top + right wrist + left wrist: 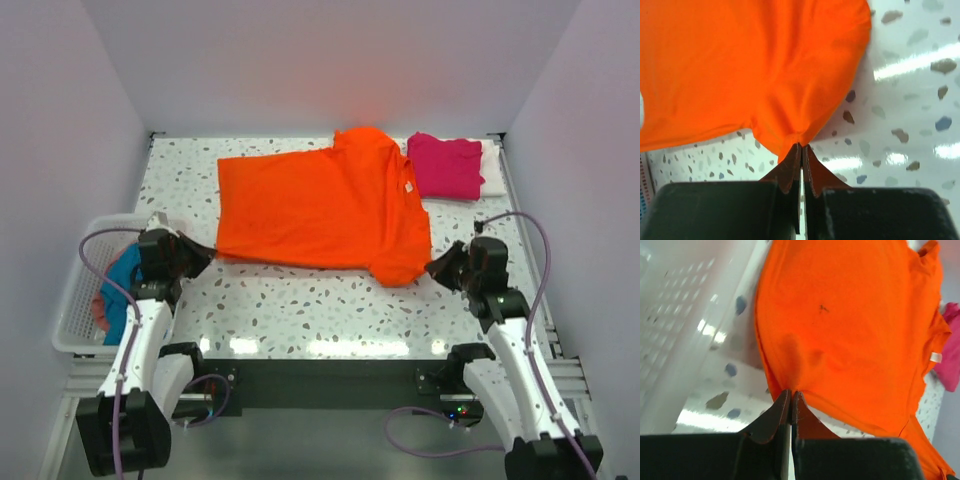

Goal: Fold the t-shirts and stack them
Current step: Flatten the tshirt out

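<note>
A: Grip?
B: Left gripper [207,251], just right of the basket [70,310], is clamped on a near corner of the spread orange tee [320,205]. Right gripper [433,268], farthest from the basket, pinches the opposite near corner.
A: Step?
B: Folding, seemingly. Next, lift both corners together, evenly.

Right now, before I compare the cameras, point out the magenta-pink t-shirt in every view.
Top external: the magenta-pink t-shirt lies folded at far right, beyond the orange t-shirt.
Left wrist: the magenta-pink t-shirt is a sliver at the right edge.
Right wrist: not in it.
Shared landmark: the orange t-shirt, pinched by the left pincer and right pincer, shows in every view.
</note>
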`<state>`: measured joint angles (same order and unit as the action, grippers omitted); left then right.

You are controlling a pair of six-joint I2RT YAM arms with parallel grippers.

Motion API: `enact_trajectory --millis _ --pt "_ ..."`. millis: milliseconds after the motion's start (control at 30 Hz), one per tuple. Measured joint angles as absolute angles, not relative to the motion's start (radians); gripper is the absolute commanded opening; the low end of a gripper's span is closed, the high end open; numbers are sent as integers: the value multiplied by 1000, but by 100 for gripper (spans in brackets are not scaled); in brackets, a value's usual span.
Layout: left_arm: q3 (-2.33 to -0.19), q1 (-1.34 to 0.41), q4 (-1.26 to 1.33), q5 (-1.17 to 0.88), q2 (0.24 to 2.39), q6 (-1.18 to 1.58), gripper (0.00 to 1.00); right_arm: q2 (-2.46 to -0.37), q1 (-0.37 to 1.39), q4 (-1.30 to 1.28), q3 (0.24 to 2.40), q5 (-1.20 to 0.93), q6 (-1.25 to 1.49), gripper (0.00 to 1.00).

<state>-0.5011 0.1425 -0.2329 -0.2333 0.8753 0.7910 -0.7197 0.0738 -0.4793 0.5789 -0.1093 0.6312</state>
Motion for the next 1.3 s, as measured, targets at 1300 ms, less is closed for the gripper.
enact_trajectory --millis 1300 --pt "-572 -102 -493 235 1120 1036 0 -1502 322 -282 946 -124 662 0"
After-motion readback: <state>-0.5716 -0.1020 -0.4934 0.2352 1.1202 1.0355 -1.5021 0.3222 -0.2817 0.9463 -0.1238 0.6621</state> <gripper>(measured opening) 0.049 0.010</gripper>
